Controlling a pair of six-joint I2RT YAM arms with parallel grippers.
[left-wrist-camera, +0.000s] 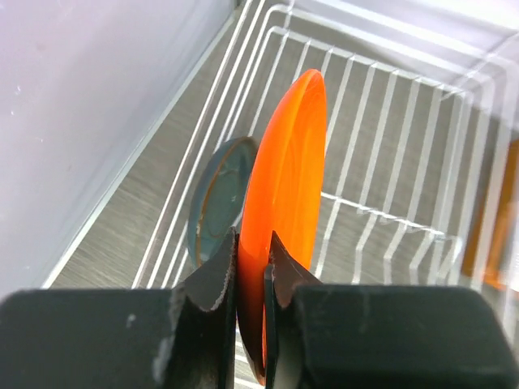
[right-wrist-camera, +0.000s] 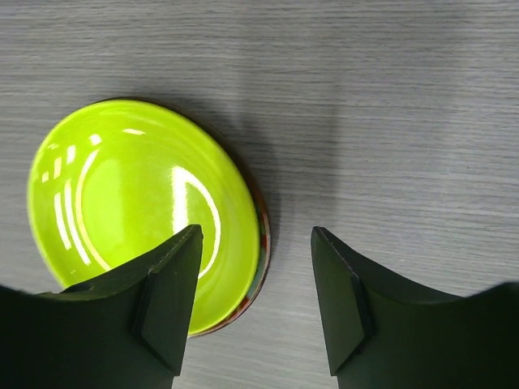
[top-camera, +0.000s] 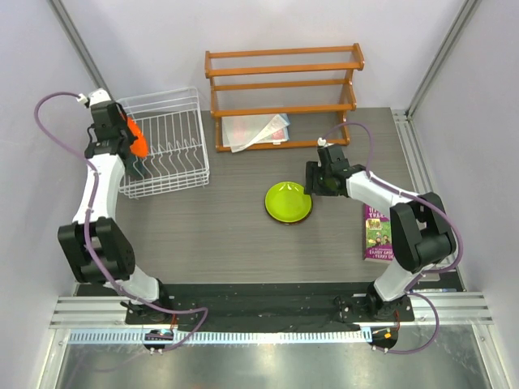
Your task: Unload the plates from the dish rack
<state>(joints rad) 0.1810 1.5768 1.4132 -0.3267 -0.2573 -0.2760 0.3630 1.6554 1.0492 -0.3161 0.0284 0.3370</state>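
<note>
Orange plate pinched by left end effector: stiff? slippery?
Likely stiff: the orange plate holds its shape on edge in the left end effector. Glossy surface, pinched only at the rim, so it may slip or pivot.

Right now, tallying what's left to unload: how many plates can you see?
4: orange plate in the left gripper at the rack; teal plate standing in the rack beside it; green plate on the table, atop a red plate, only its rim showing.
</note>
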